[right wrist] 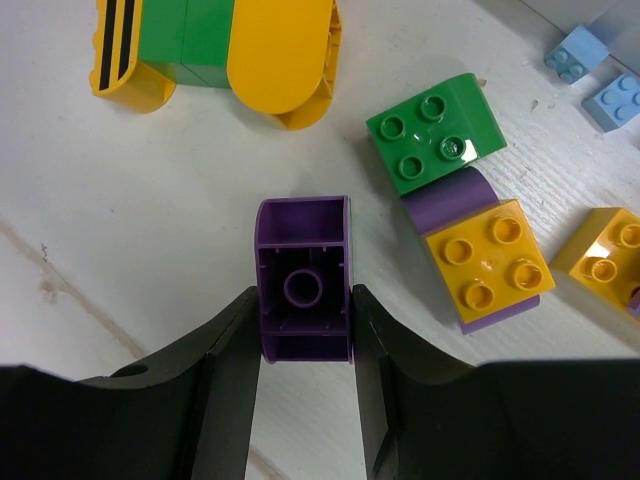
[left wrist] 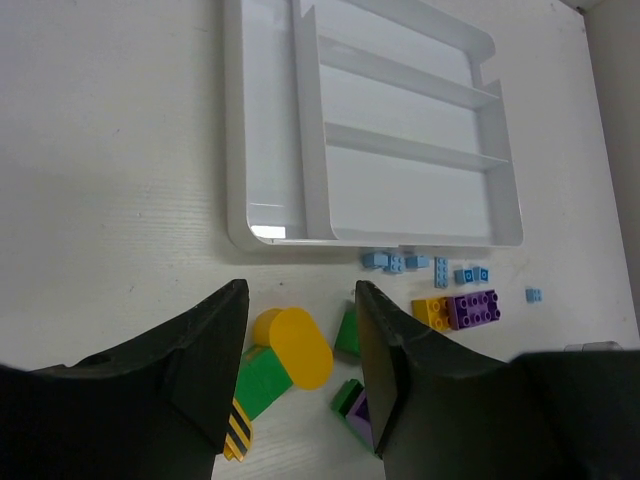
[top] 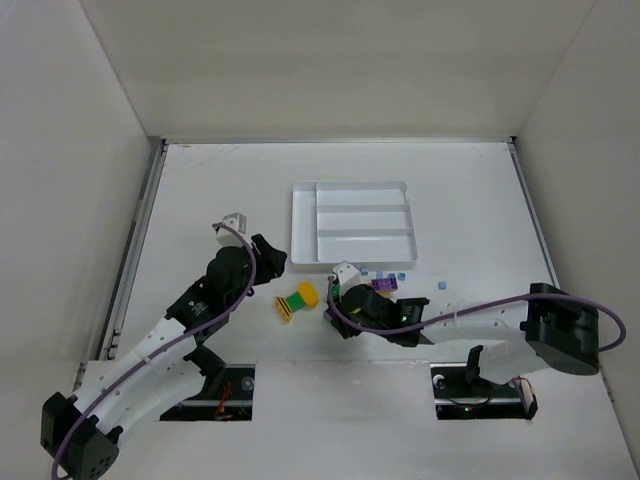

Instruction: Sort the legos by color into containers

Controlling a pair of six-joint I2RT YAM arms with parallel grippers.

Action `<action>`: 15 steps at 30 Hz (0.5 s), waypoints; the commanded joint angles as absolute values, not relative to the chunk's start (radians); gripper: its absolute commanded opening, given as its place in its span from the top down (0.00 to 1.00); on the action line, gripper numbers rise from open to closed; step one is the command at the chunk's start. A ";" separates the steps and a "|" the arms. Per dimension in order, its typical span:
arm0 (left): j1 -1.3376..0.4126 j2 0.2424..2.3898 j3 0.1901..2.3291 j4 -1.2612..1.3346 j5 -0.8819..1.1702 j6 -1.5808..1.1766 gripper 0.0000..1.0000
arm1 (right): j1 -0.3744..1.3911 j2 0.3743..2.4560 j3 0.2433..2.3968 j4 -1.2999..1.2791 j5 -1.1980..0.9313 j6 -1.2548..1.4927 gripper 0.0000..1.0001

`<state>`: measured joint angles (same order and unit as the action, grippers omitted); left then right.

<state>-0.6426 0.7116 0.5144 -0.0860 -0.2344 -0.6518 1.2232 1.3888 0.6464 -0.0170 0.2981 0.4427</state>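
Two hands: my right hand (right wrist: 303,300) pinches a small purple plastic brick (right wrist: 303,265); my left hand (left wrist: 300,290) hangs open.

yellow brick (right wrist: 608,262) cut by right edge, light-blue brick (right wrist: 618,100) likewise, green brick (left wrist: 347,335) half behind left tool (left wrist: 300,290)

This is a robotics lab test cell: a bare white tabletop (top: 230,190) boxed in by plain white panel walls (top: 330,60). Two black-and-white robot arms (top: 190,320) trailing purple cables (top: 620,335) are bolted at its near edge, beside cut-outs exposing electronics (top: 225,390).
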 commanded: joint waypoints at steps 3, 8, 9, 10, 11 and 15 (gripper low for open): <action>-0.654 0.721 0.538 -0.011 -0.201 -0.658 0.55 | 1.200 1.280 0.680 0.009 0.305 0.497 0.78; -0.671 0.716 0.575 0.118 -0.158 -0.678 0.55 | 1.072 1.082 0.698 0.069 0.246 0.549 0.76; -0.671 0.719 0.592 0.145 -0.137 -0.684 0.55 | 1.033 1.054 0.698 0.093 0.209 0.575 0.76; -0.671 0.721 0.601 0.176 -0.118 -0.692 0.55 | 0.981 1.033 0.696 0.130 0.155 0.604 0.76; -0.673 0.719 0.604 0.211 -0.107 -0.702 0.54 | 0.938 1.020 0.693 0.167 0.112 0.633 0.76; -0.668 0.724 0.578 0.378 -0.068 -0.778 0.45 | 0.782 1.008 0.681 0.303 -0.032 0.805 0.76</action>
<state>-0.6666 0.7254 0.5484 0.1772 -0.1249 -0.7132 0.8536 1.0111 0.6621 0.1410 0.1162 0.6468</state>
